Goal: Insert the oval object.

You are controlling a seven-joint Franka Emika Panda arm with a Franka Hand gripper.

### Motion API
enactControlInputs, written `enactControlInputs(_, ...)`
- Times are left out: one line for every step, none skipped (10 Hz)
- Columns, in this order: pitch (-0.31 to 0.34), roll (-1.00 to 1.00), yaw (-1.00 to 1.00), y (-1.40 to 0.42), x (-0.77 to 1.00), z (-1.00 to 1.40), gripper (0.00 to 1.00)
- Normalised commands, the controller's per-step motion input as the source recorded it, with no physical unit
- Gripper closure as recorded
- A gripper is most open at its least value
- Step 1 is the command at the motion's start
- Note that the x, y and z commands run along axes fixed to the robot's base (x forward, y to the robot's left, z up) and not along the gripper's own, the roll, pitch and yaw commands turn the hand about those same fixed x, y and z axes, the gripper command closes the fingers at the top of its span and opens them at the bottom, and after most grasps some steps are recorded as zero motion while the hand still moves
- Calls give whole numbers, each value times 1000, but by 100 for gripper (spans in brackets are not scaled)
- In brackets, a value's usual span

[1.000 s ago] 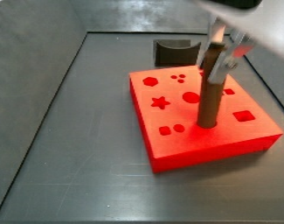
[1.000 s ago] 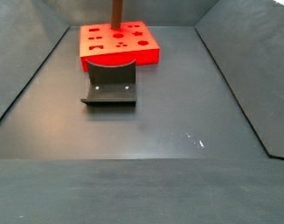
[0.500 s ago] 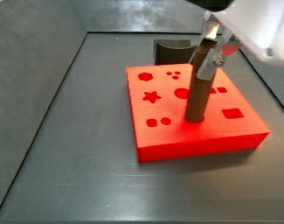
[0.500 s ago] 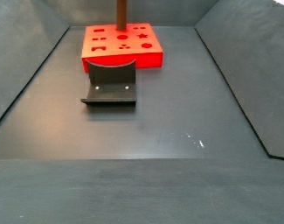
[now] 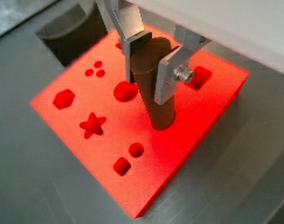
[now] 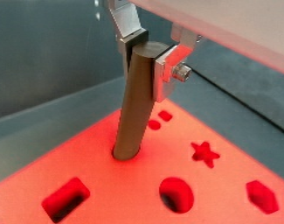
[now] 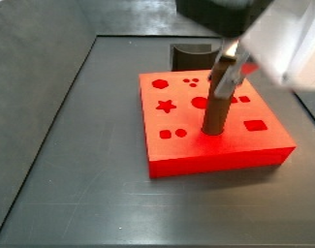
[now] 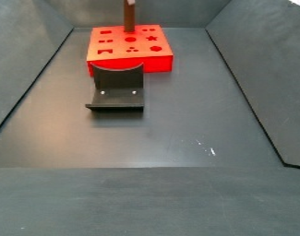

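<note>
Since the earlier frames, the red block [image 7: 215, 126] is shifted slightly across the floor. The oval object [image 7: 219, 97], clamped by the gripper [image 5: 155, 63], is now tilted less.

Tool [image 5: 155, 59] gripping upright rod [image 5: 158, 96] on red block [image 5: 74, 131]

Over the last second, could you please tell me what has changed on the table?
The red block slid a little toward the left in a side view, carrying the rod with it. The gripper stays shut on the rod's upper part, and the rod's lower end still sits in a hole on the block top. The dark curved block and the fixture have not moved.
</note>
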Motion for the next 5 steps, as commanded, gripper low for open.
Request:
enactControlInputs(-26,-80,0,54,9,-854,100)
enactControlInputs(-26,-83,0,63,14,-800,100)
enactControlInputs(-11,-69,0,57,11,-777,100)
enactControlInputs(-10,-54,0,40,0,-754,100)
enactControlInputs(0,0,0,0,0,0,100)
